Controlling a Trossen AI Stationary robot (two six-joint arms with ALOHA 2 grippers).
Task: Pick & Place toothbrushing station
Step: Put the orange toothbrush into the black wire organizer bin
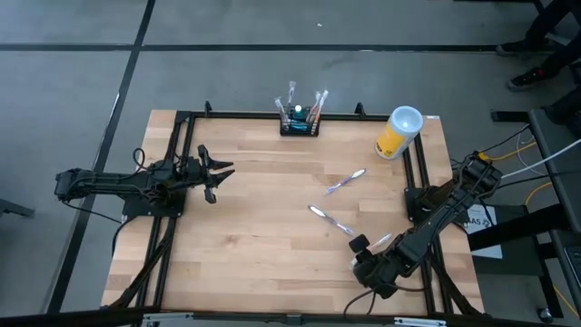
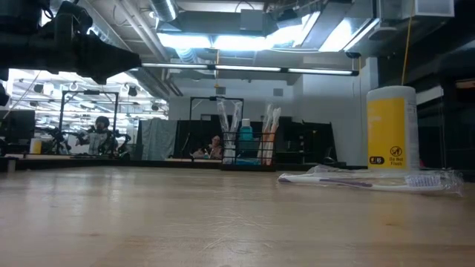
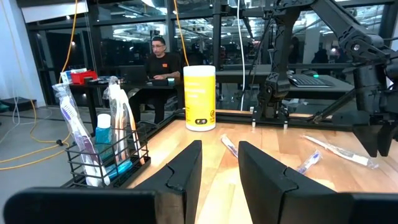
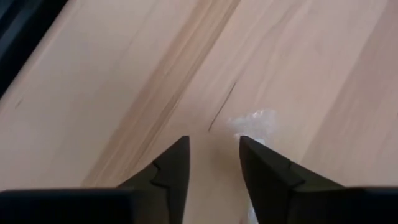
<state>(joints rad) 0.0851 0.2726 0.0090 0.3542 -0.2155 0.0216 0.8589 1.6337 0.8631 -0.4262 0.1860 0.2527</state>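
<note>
- The rack (image 1: 299, 121) is seen at the far edge of the desk (image 1: 263, 227), at about 12 o'clock from the desk's middle, loaded with wrapped brushes and a blue tube.
- The left tool (image 1: 214, 173) is held above the left side of the desk, fingers parted, nothing gripped.
- From the left tool, the rack lies at roughly 2 o'clock in the high view, well apart.
- In the left wrist view the rack (image 3: 106, 158) is seen off to one side of the parted tool (image 3: 217, 168), not lined up between its fingers.
- The right tool (image 1: 363, 252) is held low over the near right of the desk, released and empty; a crinkled clear wrapper (image 4: 254, 123) is seen just beyond its fingertips.
- From the right tool, the rack lies at about 11 o'clock, farther off than from the left tool, so the left arm is judged the nearer one.
- The rack's long axis is laid along the far edge, left to right; a grasp across its short depth is judged the likelier fit.
- A yellow wipes canister is stood near the rack, at its 3 o'clock; two wrapped brushes (image 1: 346, 181) are lying mid-desk, between the rack and the right tool.
</note>
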